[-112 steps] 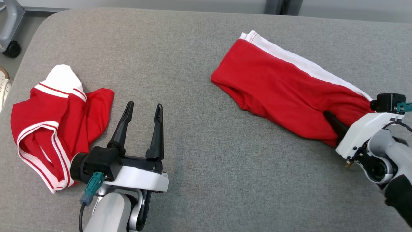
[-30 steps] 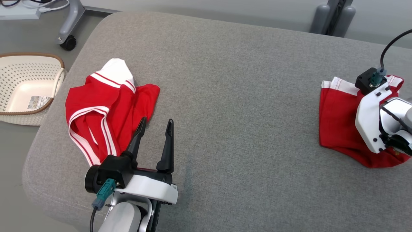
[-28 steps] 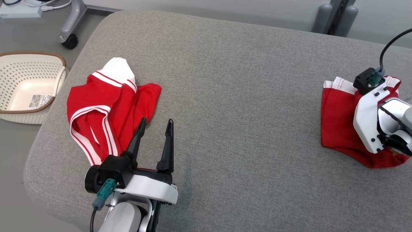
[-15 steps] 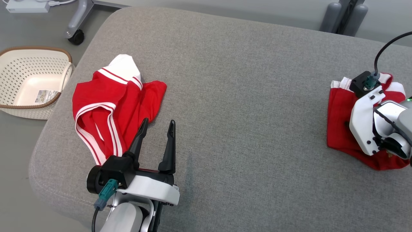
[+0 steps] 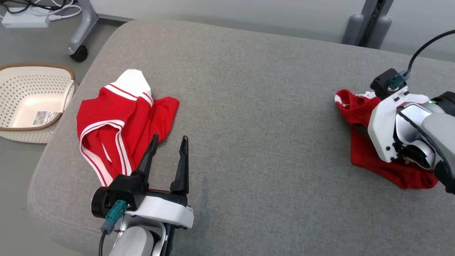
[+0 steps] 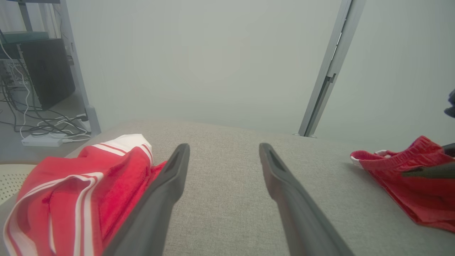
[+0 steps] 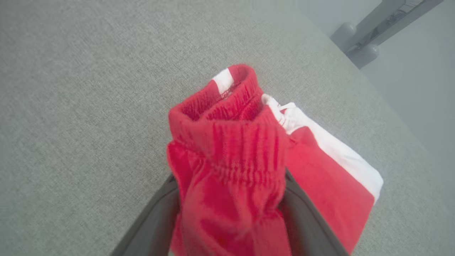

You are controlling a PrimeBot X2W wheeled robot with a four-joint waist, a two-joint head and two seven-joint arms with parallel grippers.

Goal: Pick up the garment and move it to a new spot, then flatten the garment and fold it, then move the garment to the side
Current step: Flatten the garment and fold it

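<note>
Looks near the end of the job. Under and between the fingers of the right claw (image 7: pixel 229 188), finds the pair of red fabric shorts with a white side band and gathered elastic waistband (image 7: pixel 227 149), doubled into a short thick bundle on the grey woven cushion top (image 5: pixel 256 106), close to its right end. Judging from that: picked up, laid out and folded already, and carried to the side. Stands wide in the jaws there, one dark finger on either flank of the bunched waistband, with the cloth seeming loose rather than pinched, so reads as no hold on it. Left to do, at most: drawing that claw clear without dragging the fold open, since the waistband end humps up between the fingers. Over at the left claw (image 5: pixel 170 138), likewise spread fully open and gripping nothing, hovering low over bare cushion. Just beside its left finger, on the outer side, sees a second, crumpled red fabric garment with white stripes and a white panel (image 5: pixel 117 121), unfolded; cannot tell whether part of this task. As for containers: one cream perforated plastic basket with a brown rim (image 5: pixel 39 65), farther out on that same left side, past the cushion's edge and well apart from the claw, down on the floor. Inside, shows a small printed paper label (image 5: pixel 44 116) flat on the bottom and no cloth in the part on view.
</note>
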